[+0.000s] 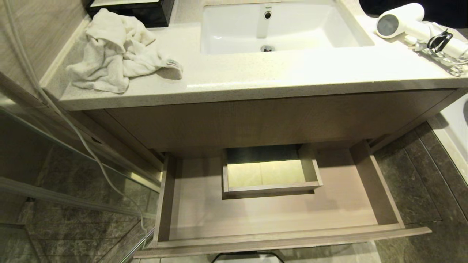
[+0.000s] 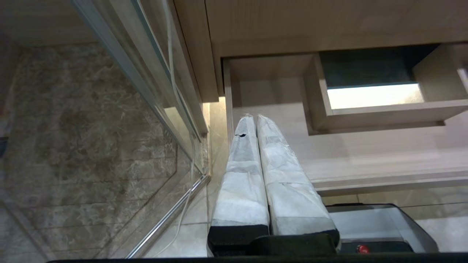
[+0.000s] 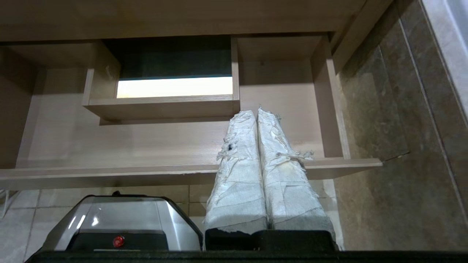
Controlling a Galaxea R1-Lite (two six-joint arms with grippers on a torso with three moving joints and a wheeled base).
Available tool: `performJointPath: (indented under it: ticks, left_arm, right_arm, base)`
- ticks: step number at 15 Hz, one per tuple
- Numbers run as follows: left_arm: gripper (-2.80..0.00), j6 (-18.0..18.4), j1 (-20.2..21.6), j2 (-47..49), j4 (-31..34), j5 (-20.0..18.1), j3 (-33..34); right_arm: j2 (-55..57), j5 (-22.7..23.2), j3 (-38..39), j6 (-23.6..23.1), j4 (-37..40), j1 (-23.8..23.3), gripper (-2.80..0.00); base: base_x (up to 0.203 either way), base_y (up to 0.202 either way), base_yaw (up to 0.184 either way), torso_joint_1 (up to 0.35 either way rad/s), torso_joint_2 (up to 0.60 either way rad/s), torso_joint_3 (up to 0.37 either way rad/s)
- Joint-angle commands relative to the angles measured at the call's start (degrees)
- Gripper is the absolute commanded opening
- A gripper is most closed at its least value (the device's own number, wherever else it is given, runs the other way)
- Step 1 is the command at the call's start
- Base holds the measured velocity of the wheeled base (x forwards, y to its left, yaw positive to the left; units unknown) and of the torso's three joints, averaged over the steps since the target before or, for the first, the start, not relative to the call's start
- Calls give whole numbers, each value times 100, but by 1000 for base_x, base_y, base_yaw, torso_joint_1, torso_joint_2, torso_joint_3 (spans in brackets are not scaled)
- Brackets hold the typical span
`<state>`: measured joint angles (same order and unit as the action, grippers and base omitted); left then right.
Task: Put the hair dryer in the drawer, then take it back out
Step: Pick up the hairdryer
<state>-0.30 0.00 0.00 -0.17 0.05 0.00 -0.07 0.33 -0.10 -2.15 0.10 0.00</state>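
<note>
A: Where's your dryer (image 1: 402,22)?

B: On the tabletop (image 1: 256,76), at about 1 o'clock in your head view, right of the sink (image 1: 278,29). It lies on its side, grey round end toward the basin, the cord with its black tie bundled beside the handle. Your drawer (image 1: 278,215) stands pulled open below, at 6 o'clock, with nothing in it.

A: And the grippers?

B: Neither shows in the head view. Your left gripper (image 2: 255,117) hangs low in front of the drawer's left end, fingers pressed together, holding nothing. Your right gripper (image 3: 256,111) sits the same way at the drawer's right end, closed and holding nothing. The dryer is well apart from both, up on the tabletop.

A: What do the wrist views add?

B: The boxed cut-out (image 3: 164,106) from nearer above and the robot's base (image 3: 120,226) on the floor. Only the head view gives you the dryer and the crumpled towel (image 1: 117,51) at 11 o'clock.

A: Surfaces?

B: Pale wood grain on the drawer, speckled stone on the tabletop, glossy white basin, dark marbled floor tiles (image 1: 413,179), white wrapping on the fingers.
</note>
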Motion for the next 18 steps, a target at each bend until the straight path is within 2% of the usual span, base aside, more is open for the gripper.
performJointPath:
  ticks: [1,9,18]
  left_arm:
    - [-280,-5,0,0,-1,-4,0]
    - [-280,-5,0,7,-1,4,0]
    - [-280,-5,0,0,-1,4,0]
  right_arm:
    - [-1,2,1,-5,-1,0,-280]
    - [-1,3,1,-5,-1,0,-280]
    - [-1,11,1,-31,-1,0,-280]
  base:
    - [0,0,0,310,-598,-298]
    - [0,0,0,220,-421,-208]
    - [0,0,0,40,-18,18]
